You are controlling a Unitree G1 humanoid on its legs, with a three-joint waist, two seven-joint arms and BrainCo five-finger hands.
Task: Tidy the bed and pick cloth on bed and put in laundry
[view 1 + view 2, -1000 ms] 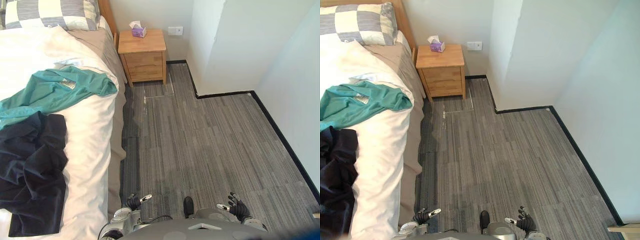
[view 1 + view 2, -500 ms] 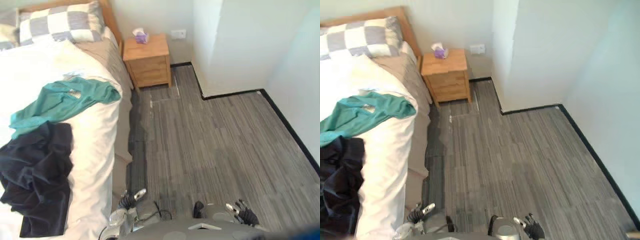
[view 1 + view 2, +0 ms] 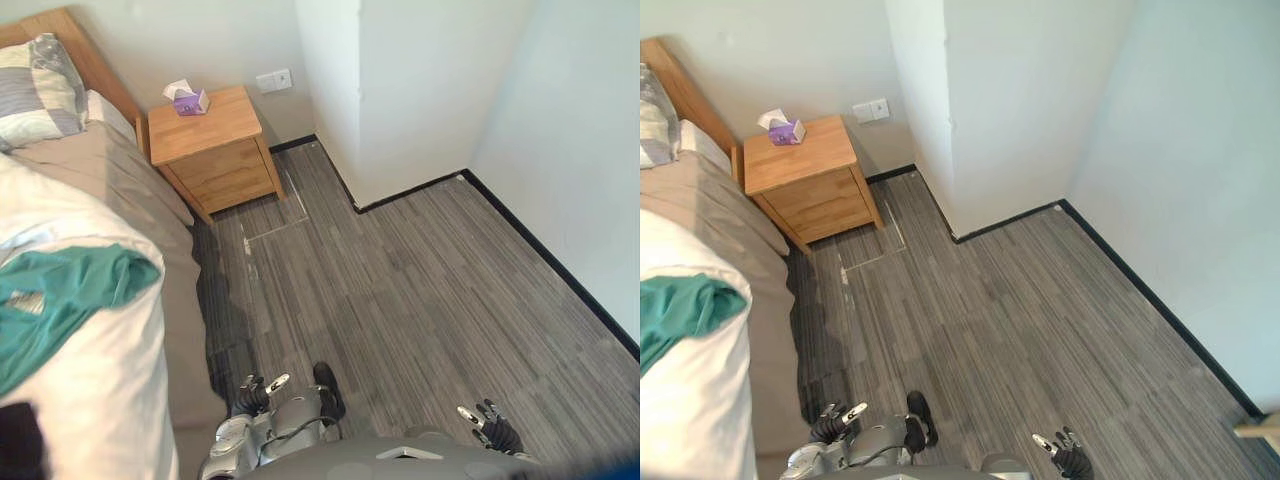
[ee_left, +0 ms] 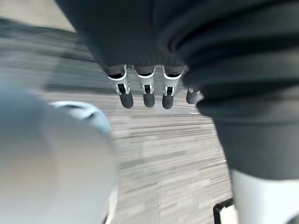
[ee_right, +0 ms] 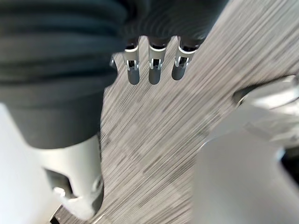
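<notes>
Nothing looks done yet: the crumpled teal fabric garment [image 3: 60, 300] lies on the white-quilted bed [image 3: 100, 400], forward and to the left of the left hand [image 3: 255, 392] and well apart from it. Both arms hang low over the grey striped carpet floor [image 3: 420, 280], the left hand near the bed's edge and the right hand [image 3: 492, 430] out on its far side. Fingers on each are straight and relaxed, holding nothing, so the pick-up and the laundry run are, by my reckoning, all ahead.
</notes>
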